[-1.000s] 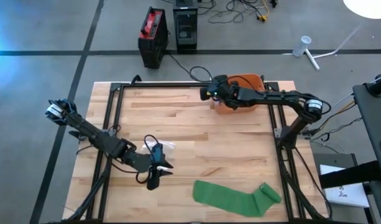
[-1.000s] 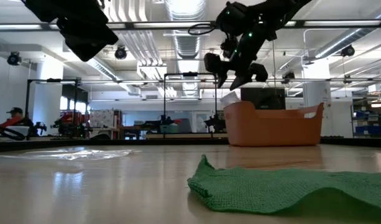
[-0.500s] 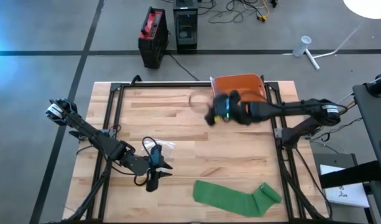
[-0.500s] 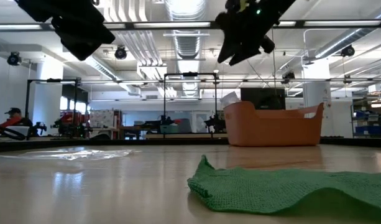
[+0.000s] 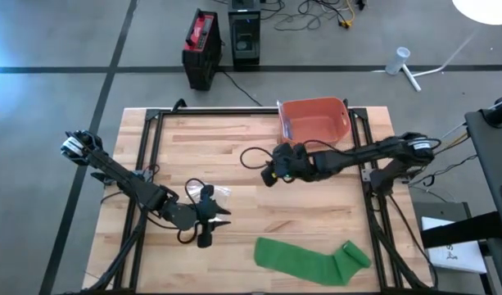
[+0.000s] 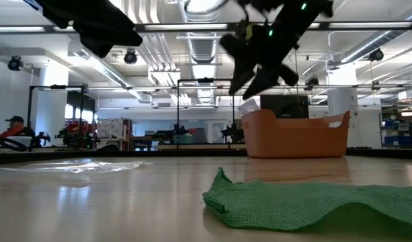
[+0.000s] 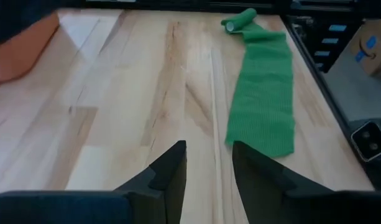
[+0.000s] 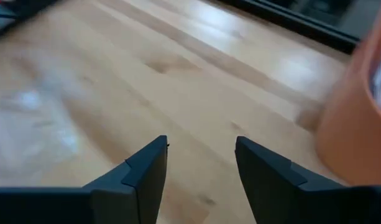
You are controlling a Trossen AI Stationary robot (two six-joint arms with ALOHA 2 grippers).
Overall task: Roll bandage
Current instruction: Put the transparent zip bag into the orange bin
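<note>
- High view: we see the left tool (image 5: 208,218) released and empty, well above the surface (image 5: 234,156). The green bandage (image 5: 312,260) lies flat beyond it, well apart, its rolled end (image 5: 355,254) farthest from this tool. The right tool (image 5: 271,170) hangs mid-surface, just in front of the orange bin (image 5: 316,121).
- Low view: we see the bandage (image 6: 313,202) lying slack on the wood, with both arms above it and touching nothing.
- Left wrist view: ahead of the parted fingers (image 7: 171,171) the bandage (image 7: 261,93) runs away from the tool, loose end nearest. We judge that one tool should pin this end while the other turns the rolled end (image 7: 237,22) along the strip, keeping its edges aligned.
- Right wrist view: between the parted fingers (image 8: 146,165) we see only bare wood, nothing grasped; the bin (image 8: 358,118) stands just beside the tool.
</note>
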